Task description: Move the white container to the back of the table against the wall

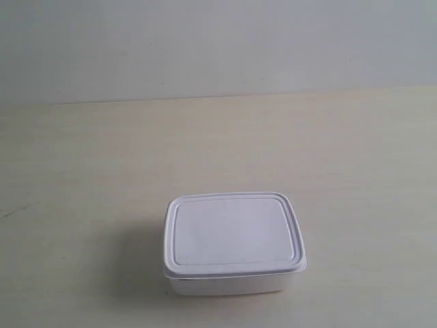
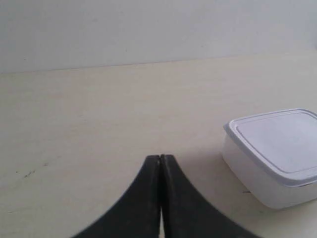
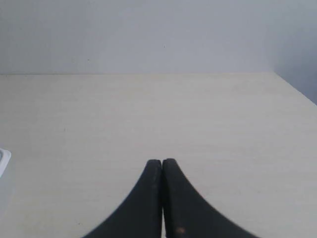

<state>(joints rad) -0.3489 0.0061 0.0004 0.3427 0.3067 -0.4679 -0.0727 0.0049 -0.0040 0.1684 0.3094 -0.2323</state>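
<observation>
The white container (image 1: 233, 242), a small lidded box with rounded corners, sits on the pale table (image 1: 89, 178) near the front of the exterior view, well away from the wall (image 1: 205, 41). No arm shows in that view. The left wrist view has the container (image 2: 277, 153) off to one side of my left gripper (image 2: 161, 157), which is shut with nothing in it. My right gripper (image 3: 162, 161) is also shut and empty; only a sliver of the container's lid (image 3: 3, 159) shows at that frame's edge.
The table (image 3: 198, 114) meets the wall (image 3: 148, 34) along a straight line at the back. The table's side edge (image 3: 295, 90) runs diagonally in the right wrist view. A few tiny dark specks (image 2: 28, 173) mark the surface.
</observation>
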